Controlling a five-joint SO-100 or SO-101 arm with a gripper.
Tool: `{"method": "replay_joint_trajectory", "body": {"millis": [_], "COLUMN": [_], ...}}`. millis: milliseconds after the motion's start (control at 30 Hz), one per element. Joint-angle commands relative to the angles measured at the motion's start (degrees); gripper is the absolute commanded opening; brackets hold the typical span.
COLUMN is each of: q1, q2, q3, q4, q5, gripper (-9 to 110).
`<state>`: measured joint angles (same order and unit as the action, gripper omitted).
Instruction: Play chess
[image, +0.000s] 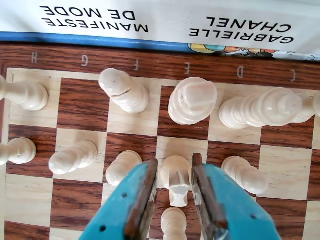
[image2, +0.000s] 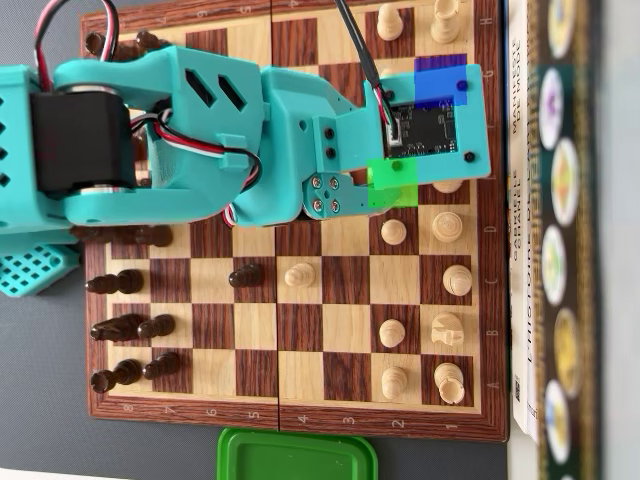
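Fingers of the teal gripper (image: 175, 192) straddle a white knight (image: 175, 175) in the wrist view, one dark-lined pad (image: 145, 197) on each side of its head. The jaws are nearly shut and seem to touch the knight or nearly so; whether they squeeze it I cannot tell. That knight sits on the E file of the wooden chessboard (image: 80, 105), second row from the lettered edge. A white pawn (image: 173, 222) stands closer to the wrist, low between the fingers. Beyond the fingertips rise the white king (image: 192, 100) and, to its left, the white bishop (image: 122, 90). More white pawns flank the gripper: one just left (image: 122, 167), one just right (image: 245, 175).

In the overhead view the arm (image2: 200, 130) covers this part of the board, so the grasp itself is hidden there.

Judging by this, the step in hand is probably setting the knight down on its E-file square. Next, the jaws should open to let it go if they hold it, then rise straight up, high enough to clear the nearer pawn and both neighbours before moving away.
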<state>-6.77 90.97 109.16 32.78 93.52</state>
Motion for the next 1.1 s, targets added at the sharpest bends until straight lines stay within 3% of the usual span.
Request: {"method": "replay_joint_trajectory", "body": {"millis": [0, 633, 1067], "q1": [0.9, 1.0, 4.7], "q2": [3.0, 13.2, 29.4], "q3": [-2.2, -1.7, 6.4], "q4": [-0.2, 0.6, 5.6], "q5": [-0.1, -0.3, -0.3], "gripper": [12, 12, 8]}}
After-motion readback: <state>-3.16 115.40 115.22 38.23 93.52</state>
